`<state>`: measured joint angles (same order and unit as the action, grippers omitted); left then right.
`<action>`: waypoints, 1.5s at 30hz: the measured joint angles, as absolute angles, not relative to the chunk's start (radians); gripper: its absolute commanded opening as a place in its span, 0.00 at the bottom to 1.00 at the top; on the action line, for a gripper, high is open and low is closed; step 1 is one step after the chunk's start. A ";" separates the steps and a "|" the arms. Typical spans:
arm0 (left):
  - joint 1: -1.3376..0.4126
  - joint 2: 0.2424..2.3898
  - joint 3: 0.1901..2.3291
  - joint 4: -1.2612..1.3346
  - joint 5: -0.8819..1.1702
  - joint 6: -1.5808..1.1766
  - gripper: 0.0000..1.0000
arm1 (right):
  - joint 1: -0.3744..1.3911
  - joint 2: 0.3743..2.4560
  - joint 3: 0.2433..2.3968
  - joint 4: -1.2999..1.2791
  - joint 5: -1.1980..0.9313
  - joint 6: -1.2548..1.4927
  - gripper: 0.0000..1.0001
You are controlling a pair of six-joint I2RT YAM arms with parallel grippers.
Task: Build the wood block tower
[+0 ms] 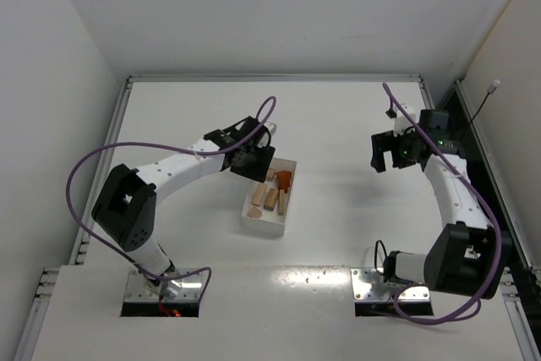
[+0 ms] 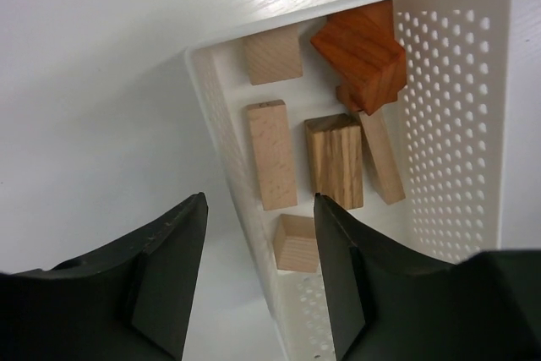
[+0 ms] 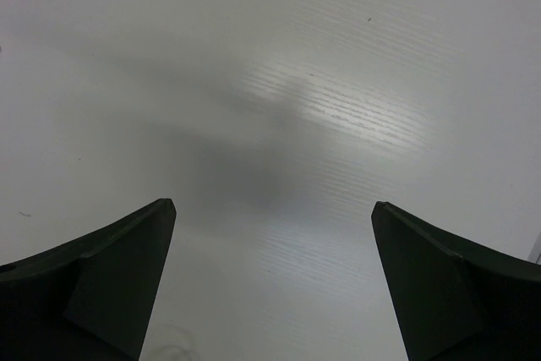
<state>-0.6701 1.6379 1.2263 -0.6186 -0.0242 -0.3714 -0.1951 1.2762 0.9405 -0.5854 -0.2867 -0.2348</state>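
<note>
Several loose wood blocks lie in a white tray (image 1: 263,224) at mid-table; no stacked wood block tower is in view. In the left wrist view a pale long block (image 2: 272,154), a darker grained block (image 2: 335,161), a small pale cube (image 2: 297,243) and a reddish-brown block (image 2: 359,52) rest on the tray floor. My left gripper (image 2: 259,200) straddles the tray's left wall (image 2: 221,137), one finger outside and one inside, jaws apart and gripping nothing. My right gripper (image 3: 272,205) hangs open over bare table at the right (image 1: 389,158).
The tray has a perforated far wall (image 2: 448,124). A raised rail (image 1: 270,79) edges the table's back, and white walls close in the sides. Purple cables loop off both arms.
</note>
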 measured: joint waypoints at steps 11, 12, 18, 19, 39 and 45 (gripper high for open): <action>-0.670 1.604 1.111 -0.627 -0.088 -0.406 0.34 | -0.195 1.276 0.941 -0.591 -0.287 -0.241 1.00; -0.670 1.604 1.107 -0.625 -0.089 -0.412 0.30 | -0.195 1.276 0.941 -0.593 -0.287 -0.241 1.00; -0.670 1.600 1.106 -0.609 -0.089 -0.423 0.00 | -0.195 1.276 0.941 -0.602 -0.287 -0.241 1.00; -0.670 1.600 1.105 -0.607 -0.089 -0.425 0.00 | -0.195 1.276 0.941 -0.603 -0.287 -0.242 1.00; -0.678 1.804 1.524 -0.487 -0.828 -0.126 0.00 | -0.195 1.280 0.945 -0.603 -0.289 -0.249 1.00; -0.728 1.799 1.275 -0.226 -1.084 0.178 0.00 | -0.195 1.288 0.952 -0.601 -0.292 -0.248 1.00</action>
<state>-0.7284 1.7988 1.2747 -0.2256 -1.0843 0.1776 -0.1951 1.2877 0.9524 -0.6010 -0.2920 -0.2478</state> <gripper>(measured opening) 0.008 1.001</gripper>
